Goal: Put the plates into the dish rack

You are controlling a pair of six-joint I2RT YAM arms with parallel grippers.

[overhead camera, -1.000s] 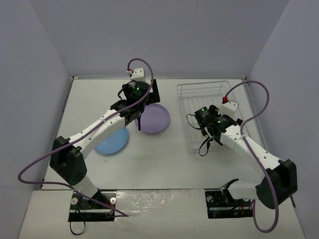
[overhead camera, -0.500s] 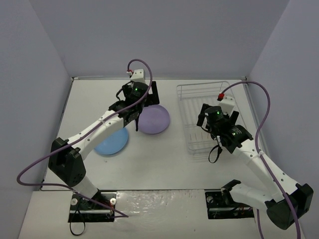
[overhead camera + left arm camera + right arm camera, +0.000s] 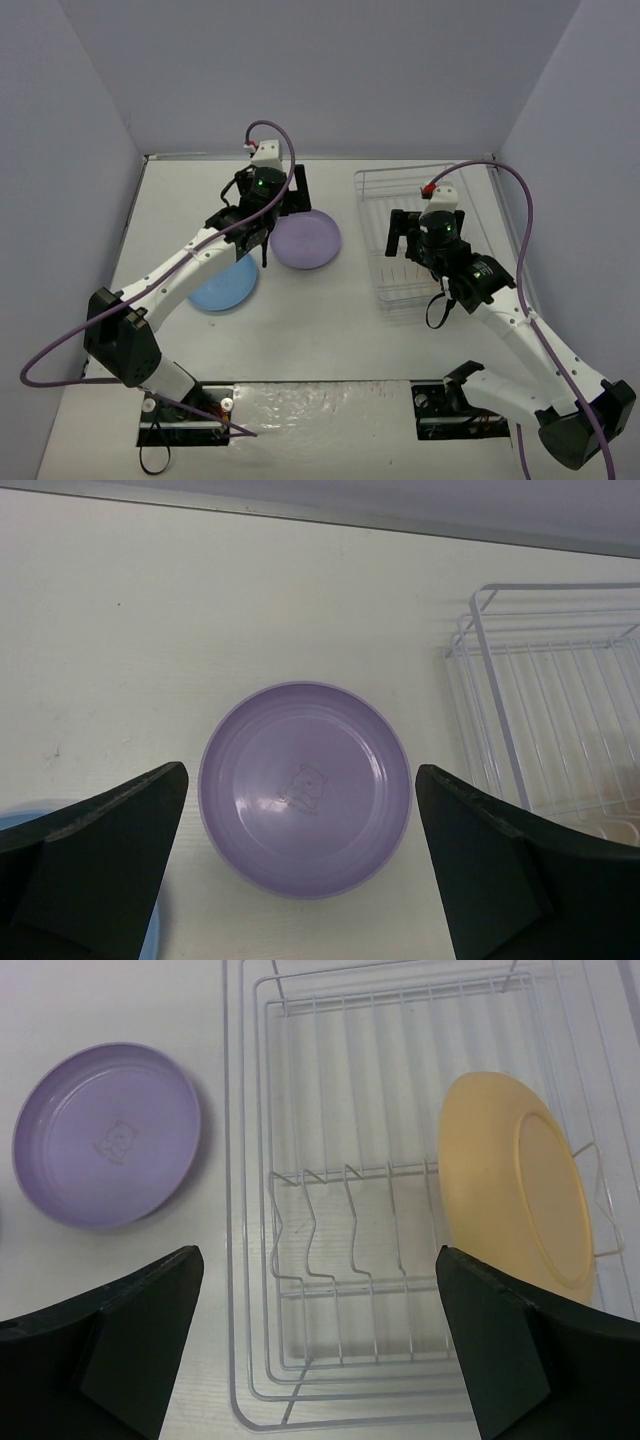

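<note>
Wide spread on left gripper, nothing held; directly above round lavender-purple matte plastic plate, plate centred between the two fingers in the wrist view; flat on white counter, hollow side up, rim free all round. Round, so no long axis to line up with; only the rim to pinch, so probably a descent onto one edge rather than the centre.

Clear wire dish rack just right of that plate, not touching; transfer therefore rightward.

Same wide spread on right gripper, also empty, poised over the rack's upright dividers; lavender plate off to its left, outside the fingers; left arm judged nearer and better placed for the pick.

Round orange-yellow plastic plate already in the rack, on edge, leaning at the right end; divider slots left of it vacant.

Round blue plastic plate flat on counter, nearer and left of the lavender one, partly hidden under the left arm from above.
</note>
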